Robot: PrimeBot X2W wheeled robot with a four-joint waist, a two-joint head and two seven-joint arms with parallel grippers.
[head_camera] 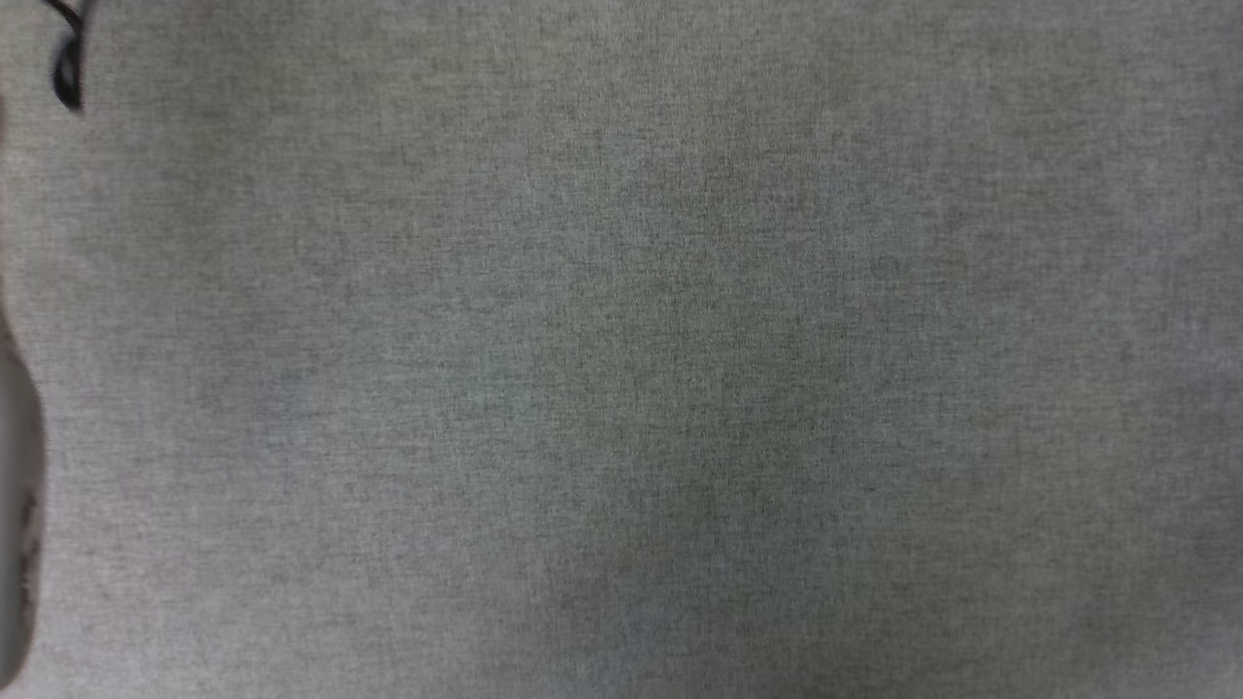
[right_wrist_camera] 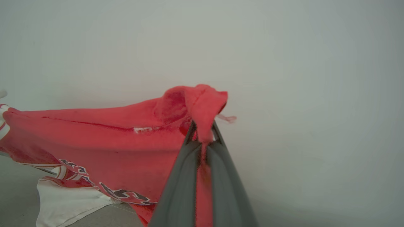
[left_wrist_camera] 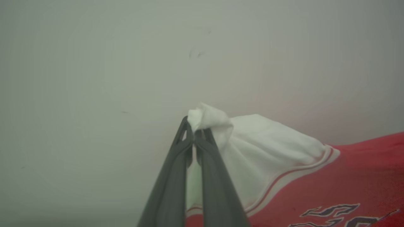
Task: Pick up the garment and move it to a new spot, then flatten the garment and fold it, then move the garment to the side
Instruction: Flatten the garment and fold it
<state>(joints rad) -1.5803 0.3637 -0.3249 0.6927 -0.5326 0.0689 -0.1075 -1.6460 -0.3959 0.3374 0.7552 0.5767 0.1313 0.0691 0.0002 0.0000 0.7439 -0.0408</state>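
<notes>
The step in hand looks like the first one: the garment is lifted and being carried to a new spot, not yet laid out.

On the left, the left gripper (left_wrist_camera: 194, 132) has its two long dark fingers pinched together on a bunched tip of the bright red soft jersey shirt (left_wrist_camera: 331, 186), gripping it by the white sleeve panel (left_wrist_camera: 262, 148). From there the cloth runs off to the right in a sagging span. On the right, the right gripper (right_wrist_camera: 203, 132) is likewise clamped tight on a wad of the shirt's red fabric, and the body of the shirt (right_wrist_camera: 110, 142) stretches away from it towards the other arm.

So the shirt hangs between the two grippers against a pale blurred background. Its lower end, a white panel (right_wrist_camera: 69, 201), seems to reach the grey surface (right_wrist_camera: 19, 195) below (touching or just above it, I cannot tell).

The next move calls for lowering both held corners together onto the grey woven cloth surface (head_camera: 621, 349) and drawing them apart, so the shirt lands spread and not heaped.

The shirt looks limp and creased. The white panel is edged in red-white stripes, and parts of black, white-outlined numbers show low on the red.
</notes>
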